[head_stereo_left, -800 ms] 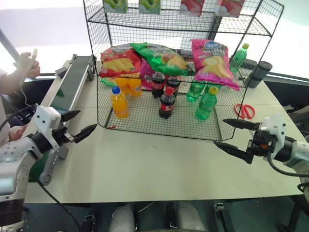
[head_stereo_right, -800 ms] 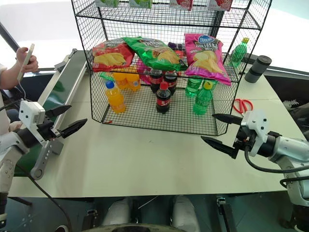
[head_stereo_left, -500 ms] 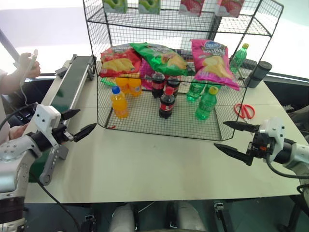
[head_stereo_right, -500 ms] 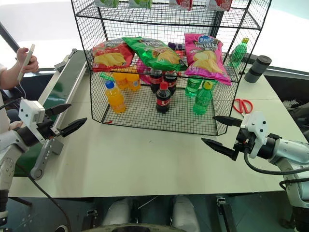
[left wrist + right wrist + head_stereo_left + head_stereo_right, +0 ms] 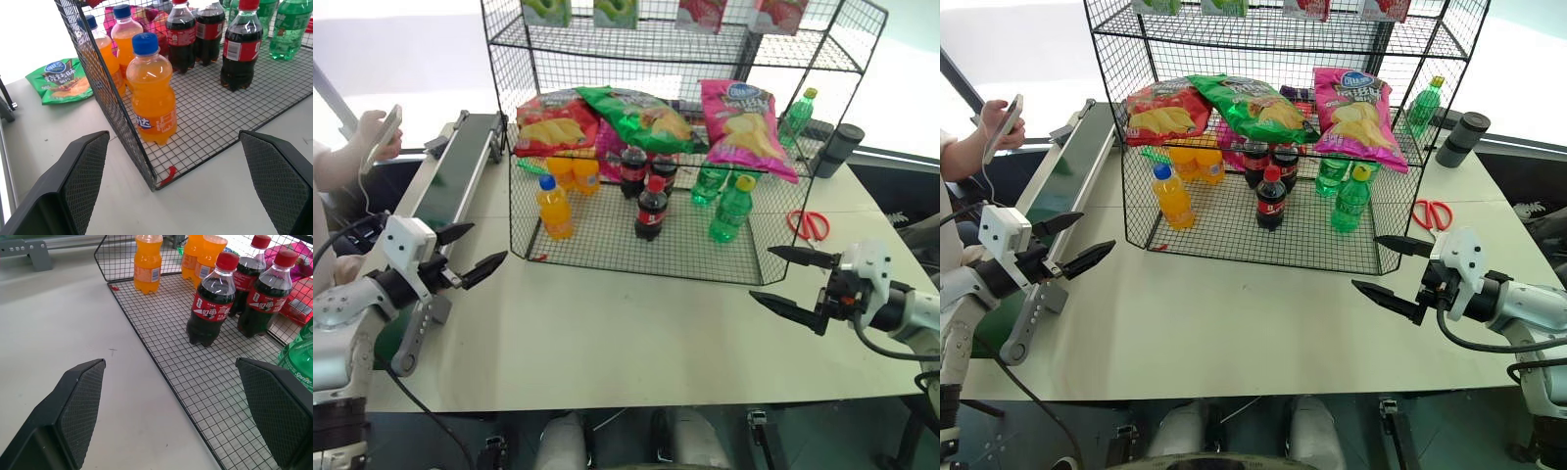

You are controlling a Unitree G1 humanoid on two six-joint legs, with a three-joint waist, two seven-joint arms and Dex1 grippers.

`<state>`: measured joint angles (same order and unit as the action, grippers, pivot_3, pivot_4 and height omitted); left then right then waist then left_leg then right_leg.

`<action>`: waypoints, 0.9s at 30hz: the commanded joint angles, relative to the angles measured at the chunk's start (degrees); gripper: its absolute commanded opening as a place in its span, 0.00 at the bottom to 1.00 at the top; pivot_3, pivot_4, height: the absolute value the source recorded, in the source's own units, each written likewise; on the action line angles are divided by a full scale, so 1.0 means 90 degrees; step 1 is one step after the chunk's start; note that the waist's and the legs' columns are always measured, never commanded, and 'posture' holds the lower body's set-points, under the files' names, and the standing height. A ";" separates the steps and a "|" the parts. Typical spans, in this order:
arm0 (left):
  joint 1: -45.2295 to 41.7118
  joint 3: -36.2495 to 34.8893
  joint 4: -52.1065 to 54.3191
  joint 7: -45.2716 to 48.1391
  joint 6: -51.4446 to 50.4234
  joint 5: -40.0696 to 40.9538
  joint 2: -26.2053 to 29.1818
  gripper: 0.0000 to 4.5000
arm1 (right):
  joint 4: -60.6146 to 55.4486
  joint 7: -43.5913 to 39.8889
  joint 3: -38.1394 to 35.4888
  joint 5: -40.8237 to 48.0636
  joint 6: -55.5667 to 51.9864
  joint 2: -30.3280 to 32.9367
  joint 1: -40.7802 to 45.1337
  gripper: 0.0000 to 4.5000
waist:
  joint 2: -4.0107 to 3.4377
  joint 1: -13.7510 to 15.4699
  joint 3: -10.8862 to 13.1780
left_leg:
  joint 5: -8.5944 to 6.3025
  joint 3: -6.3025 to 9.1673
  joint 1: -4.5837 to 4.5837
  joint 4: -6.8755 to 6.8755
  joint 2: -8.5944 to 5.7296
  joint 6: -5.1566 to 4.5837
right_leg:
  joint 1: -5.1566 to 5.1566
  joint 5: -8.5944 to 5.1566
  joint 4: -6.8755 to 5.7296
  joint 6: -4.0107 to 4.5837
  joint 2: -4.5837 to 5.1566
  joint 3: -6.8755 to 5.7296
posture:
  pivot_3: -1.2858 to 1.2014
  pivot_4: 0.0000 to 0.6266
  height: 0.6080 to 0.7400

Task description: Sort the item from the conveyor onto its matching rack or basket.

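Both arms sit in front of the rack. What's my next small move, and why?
Probably swing the left tool toward the conveyor and wait. The pink chip bag already lies on the rack, and the right tool is open too, holding nothing.

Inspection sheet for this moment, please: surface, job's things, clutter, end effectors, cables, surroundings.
Surface: pale table.
Job's things: pink chip bag lies on the black wire rack, middle tier; conveyor carries no item.
Clutter: red scissors, black cylinder, green bottle beside the rack.
End effectors: left end effector and right end effector open, holding nothing.
Cables: black cable under left arm.
Surroundings: a person's hand holding a device.
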<state>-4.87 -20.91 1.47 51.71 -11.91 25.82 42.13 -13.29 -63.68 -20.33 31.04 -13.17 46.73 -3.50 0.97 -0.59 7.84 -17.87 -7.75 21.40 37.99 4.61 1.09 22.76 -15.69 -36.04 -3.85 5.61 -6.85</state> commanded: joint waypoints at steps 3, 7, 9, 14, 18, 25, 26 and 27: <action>-0.0237 0.0126 -0.0148 0.0067 0.0307 -0.0102 -0.0051 1.00 | -0.0053 -0.0025 -0.0070 0.0008 0.0145 0.0027 0.0090 0.99 | 0.0000 0.0000 0.0000 | 0.0000 0.0000 0.0000 0.0000 0.0000 0.0000 | -0.0001 0.0000 0.0000 0.0000 0.0000 0.0000 | 0.52 0.24 0.90; -0.0353 0.0203 -0.0278 0.0122 0.0402 -0.0107 -0.0075 1.00 | -0.0059 -0.0029 -0.0055 -0.0056 0.0247 0.0001 0.0047 0.99 | 0.0002 0.0002 -0.0001 | 0.0001 0.0000 -0.0001 0.0001 -0.0001 0.0001 | -0.0002 0.0000 -0.0001 -0.0001 0.0000 0.0000 | 0.52 0.24 0.90; -0.0417 0.0201 -0.0400 0.0148 0.0475 -0.0106 -0.0092 1.00 | -0.0039 -0.0007 -0.0040 -0.0075 0.0296 -0.0027 0.0066 0.99 | 0.0001 0.0001 -0.0001 | 0.0002 0.0000 -0.0001 0.0001 -0.0001 0.0003 | -0.0002 0.0000 -0.0001 -0.0001 0.0000 -0.0001 | 0.52 0.24 0.90; -0.0445 0.0289 -0.0459 0.0179 0.0674 -0.0166 -0.0209 1.00 | 0.0092 0.0037 0.0031 -0.0155 0.0391 -0.0056 0.0226 0.99 | 0.0002 -0.0009 -0.0001 | 0.0004 0.0000 -0.0003 0.0002 -0.0002 0.0007 | -0.0002 0.0001 -0.0006 -0.0001 -0.0001 0.0000 | 0.52 0.24 0.90; -0.0488 0.0388 -0.0494 0.0153 0.0776 -0.0221 -0.0297 1.00 | 0.0177 0.0021 0.0167 -0.0231 0.0484 -0.0057 0.0335 0.99 | 0.0002 -0.0003 -0.0001 | 0.0005 -0.0001 -0.0003 0.0002 -0.0002 0.0007 | -0.0002 0.0001 -0.0006 -0.0002 -0.0002 0.0000 | 0.52 0.24 0.90; -0.0496 0.0522 -0.0470 0.0154 0.0767 -0.0184 -0.0358 1.00 | 0.0313 -0.0029 0.0148 -0.0294 0.0588 0.0010 0.0372 0.99 | 0.0003 -0.0001 -0.0002 | 0.0005 -0.0001 -0.0003 0.0003 -0.0002 0.0008 | -0.0002 0.0001 -0.0006 -0.0002 -0.0001 0.0000 | 0.52 0.24 0.90; -0.0505 0.0557 -0.0468 0.0158 0.0784 -0.0201 -0.0374 1.00 | 0.0345 -0.0037 0.0143 -0.0306 0.0600 0.0011 0.0385 0.99 | 0.0003 -0.0002 -0.0002 | 0.0005 0.0000 -0.0003 0.0003 -0.0002 0.0008 | -0.0002 0.0001 -0.0006 -0.0002 -0.0002 0.0000 | 0.52 0.24 0.90; -0.0522 0.0594 -0.0476 0.0176 0.0788 -0.0211 -0.0386 1.00 | 0.0361 -0.0042 0.0147 -0.0316 0.0610 0.0008 0.0392 0.99 | 0.0003 -0.0002 -0.0002 | 0.0005 0.0000 -0.0003 0.0003 -0.0002 0.0008 | -0.0003 0.0001 -0.0006 -0.0002 -0.0001 0.0000 | 0.52 0.24 0.90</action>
<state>-8.82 -16.03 -3.90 52.98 -5.73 24.18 38.60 -10.04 -63.88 -18.28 28.22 -8.87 46.13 -0.85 1.00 -0.60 7.82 -17.83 -7.76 21.37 38.02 4.59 1.17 22.72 -15.68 -36.09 -3.86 5.59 -6.86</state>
